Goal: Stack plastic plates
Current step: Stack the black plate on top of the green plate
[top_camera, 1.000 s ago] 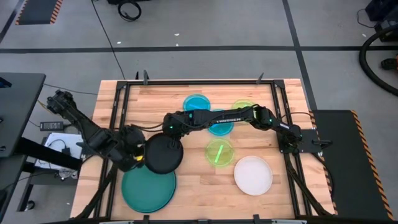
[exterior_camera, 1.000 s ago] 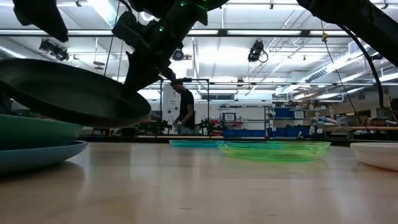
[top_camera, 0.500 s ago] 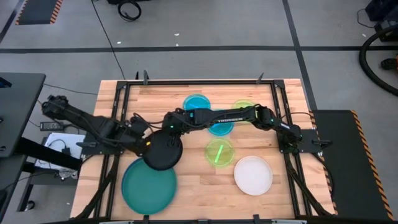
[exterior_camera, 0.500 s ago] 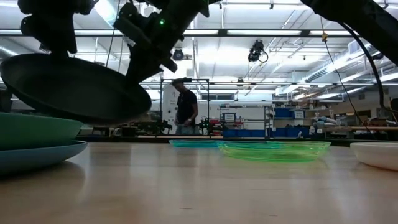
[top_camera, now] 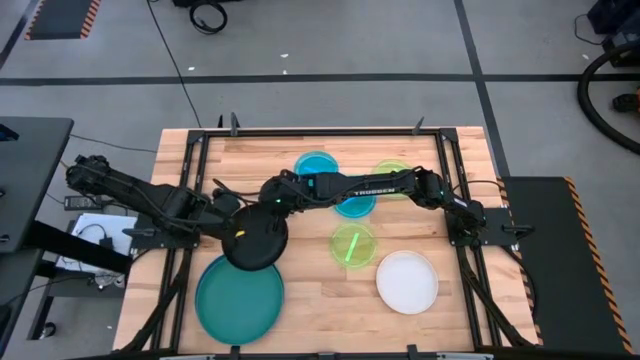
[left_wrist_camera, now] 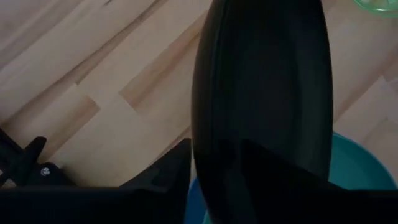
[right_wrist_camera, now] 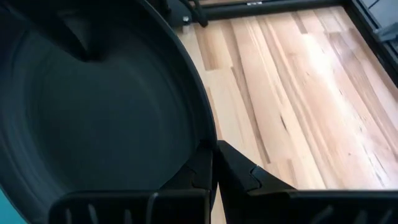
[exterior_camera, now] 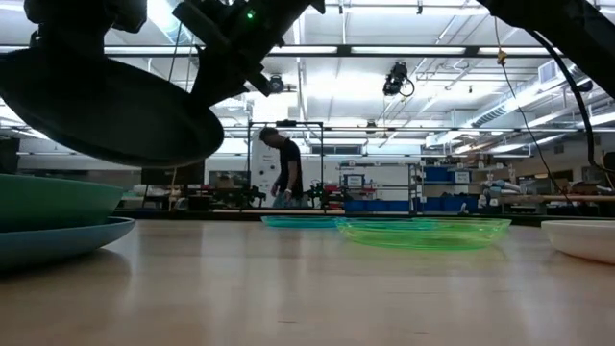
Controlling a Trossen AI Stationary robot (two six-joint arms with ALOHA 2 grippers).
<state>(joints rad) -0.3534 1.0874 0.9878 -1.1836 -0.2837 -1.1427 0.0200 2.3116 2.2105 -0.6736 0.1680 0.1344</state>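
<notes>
Closest to the table's front edge, a large teal plate [top_camera: 239, 298] is seen lying on the pale butcher-block table [top_camera: 300, 305]; in the low view it is shown resting in a blue plate [exterior_camera: 67, 240], so that two large plates are already stacked there. Just behind this pair, a black plate [top_camera: 254, 238] is held in the air, tilted and clear of the wood, partly over the teal plate's back rim. It is being gripped from two sides: the left gripper [top_camera: 228, 226] is closing on its left edge, and the right gripper [top_camera: 275, 202] is pinched over its far rim, where the dark fingers [right_wrist_camera: 205, 168] are seen clamped on the lip. To the front right, one white plate [top_camera: 407, 281] is set flat and well apart from the stack. Between it and the black plate, a lime green plate [top_camera: 352, 244] lies alone. Farther back, a cyan plate [top_camera: 355, 200] is largely crossed by the right arm, and a second lime green plate [top_camera: 390, 172] is partly covered by the same arm. A second cyan plate [top_camera: 316, 165] is found nearest the far edge. Seven plates can thus be counted from above, eight with the blue one. A black metal frame [top_camera: 320, 132] is run round the table. Beyond it, grey floor is marked with dark tape, and in the low view a lit workshop with shelving is seen, where a person [exterior_camera: 286, 173] is standing.
</notes>
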